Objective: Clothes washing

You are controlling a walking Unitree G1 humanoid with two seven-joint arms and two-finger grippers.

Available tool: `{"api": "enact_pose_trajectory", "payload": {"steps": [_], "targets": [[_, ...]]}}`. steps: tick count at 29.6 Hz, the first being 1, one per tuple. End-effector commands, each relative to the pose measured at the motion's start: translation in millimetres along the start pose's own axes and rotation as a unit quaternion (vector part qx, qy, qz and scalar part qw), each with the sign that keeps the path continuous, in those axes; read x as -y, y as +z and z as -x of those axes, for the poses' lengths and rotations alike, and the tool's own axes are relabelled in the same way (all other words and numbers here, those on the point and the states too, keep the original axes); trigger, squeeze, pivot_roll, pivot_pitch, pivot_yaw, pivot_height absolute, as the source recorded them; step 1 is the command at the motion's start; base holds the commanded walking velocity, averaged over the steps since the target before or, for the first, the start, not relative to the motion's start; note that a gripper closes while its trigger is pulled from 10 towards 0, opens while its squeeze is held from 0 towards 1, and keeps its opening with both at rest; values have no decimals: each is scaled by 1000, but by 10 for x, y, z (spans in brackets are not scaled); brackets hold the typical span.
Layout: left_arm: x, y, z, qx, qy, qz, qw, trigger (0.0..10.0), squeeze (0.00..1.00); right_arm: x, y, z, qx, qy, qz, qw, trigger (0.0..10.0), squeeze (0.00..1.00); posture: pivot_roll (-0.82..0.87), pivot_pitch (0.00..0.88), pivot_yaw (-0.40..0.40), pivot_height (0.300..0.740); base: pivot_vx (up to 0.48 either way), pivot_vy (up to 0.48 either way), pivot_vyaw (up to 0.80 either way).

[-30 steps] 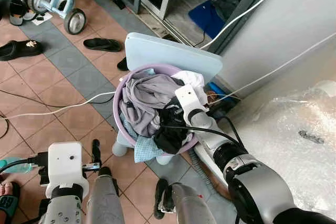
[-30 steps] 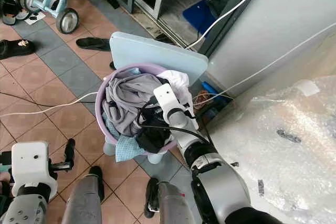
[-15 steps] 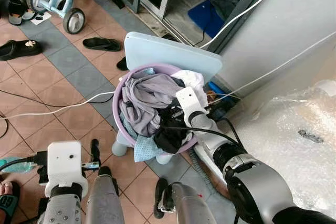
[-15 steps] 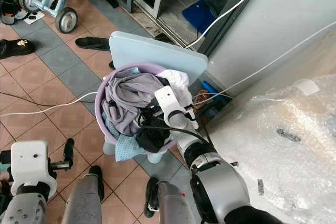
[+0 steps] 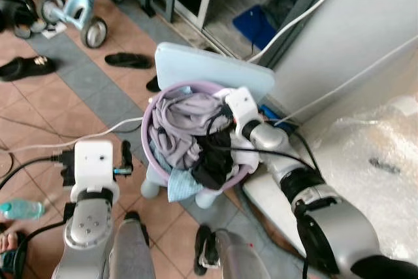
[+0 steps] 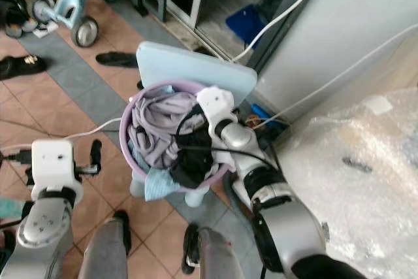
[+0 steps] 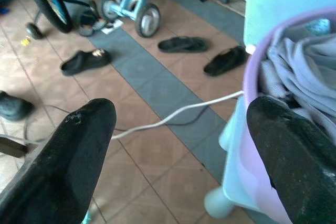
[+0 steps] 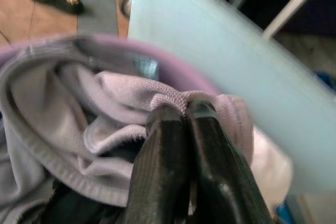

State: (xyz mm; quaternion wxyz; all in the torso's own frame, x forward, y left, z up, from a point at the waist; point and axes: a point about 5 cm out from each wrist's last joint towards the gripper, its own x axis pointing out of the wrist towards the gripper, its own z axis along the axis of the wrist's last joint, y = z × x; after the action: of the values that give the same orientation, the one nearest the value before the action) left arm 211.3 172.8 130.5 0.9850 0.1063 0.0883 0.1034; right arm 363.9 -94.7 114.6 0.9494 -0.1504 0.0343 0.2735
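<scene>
I see my right arm stretched forward over the purple basin, its right gripper down in the heap, jaws pressed together on a fold of the grey garment. My left arm is raised beside the basin; the left gripper has its jaws spread wide, basin rim just inside one finger.

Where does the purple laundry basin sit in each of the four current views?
Left eye view: the purple laundry basin is at centre, on a pale blue stool.
Right eye view: basin rim left of centre.
Left wrist view: rim along the right edge.
Right wrist view: a blurred purple rim across the upper middle.
Shared landmark: the grey garment heaped inside it.
</scene>
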Motion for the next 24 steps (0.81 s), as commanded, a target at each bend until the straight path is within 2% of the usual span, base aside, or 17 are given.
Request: {"api": "enact_pose_trajectory", "payload": {"steps": [1,2,3,4,5,6,7,8,9,10,13,14,15,17,21,24], "targets": [[9,-5,-57,3,-1,-6,1000,10000,0,143,129,153,51,-4,-7,999,0,0,139,99,-162,740,0,0,0],[4,24,-129,11,-2,-5,1000,10000,0,190,230,277,83,-21,-9,996,0,0,138,81,-133,740,0,0,0],[4,24,-129,11,-2,-5,1000,10000,0,190,230,277,83,-21,-9,996,0,0,138,81,-133,740,0,0,0],[2,33,-145,15,0,-6,1000,10000,0,200,264,371,99,-43,-15,994,0,0,121,75,-132,740,0,0,0],[11,46,-185,21,0,-5,1000,10000,0,220,312,549,124,-92,-18,988,0,0,98,61,-120,740,0,0,0],[11,46,-185,21,0,-5,1000,10000,0,220,312,549,124,-92,-18,988,0,0,98,61,-120,740,0,0,0],[28,44,-213,24,-5,-3,1000,10000,0,224,335,685,142,-130,-12,981,0,0,89,45,-111,740,0,0,0],[28,44,-213,24,-5,-3,1000,10000,0,224,335,685,142,-130,-12,981,0,0,89,45,-111,740,0,0,0],[59,21,-253,24,-9,-2,1000,10000,0,196,297,829,143,-173,-17,974,0,0,66,11,-92,740,0,0,0],[87,15,-271,25,-15,3,1000,10000,0,174,270,889,141,-192,-21,971,0,0,52,0,-83,740,0,0,0],[177,10,-309,29,-30,10,999,10000,0,93,216,997,118,-207,-18,971,78,0,37,0,-74,740,0,0,0],[201,9,-322,30,-33,10,999,10000,0,74,205,1012,111,-209,-17,972,4627,0,30,0,-70,740,0,0,0],[267,12,-351,34,-43,14,998,10000,0,52,188,1015,103,-212,-28,972,10000,0,13,0,-65,740,0,0,0],[338,18,-380,41,-56,15,997,10000,0,62,182,1016,99,-219,-23,970,10000,0,4,0,-63,740,0,0,-497],[360,15,-439,45,-57,21,997,10000,0,146,200,1002,96,-243,-30,965,10000,0,2,0,-60,740,0,0,-706],[358,75,-509,59,-51,23,997,10000,0,227,295,935,107,-254,-22,961,10000,0,8,0,-58,740,0,0,-758]]}}
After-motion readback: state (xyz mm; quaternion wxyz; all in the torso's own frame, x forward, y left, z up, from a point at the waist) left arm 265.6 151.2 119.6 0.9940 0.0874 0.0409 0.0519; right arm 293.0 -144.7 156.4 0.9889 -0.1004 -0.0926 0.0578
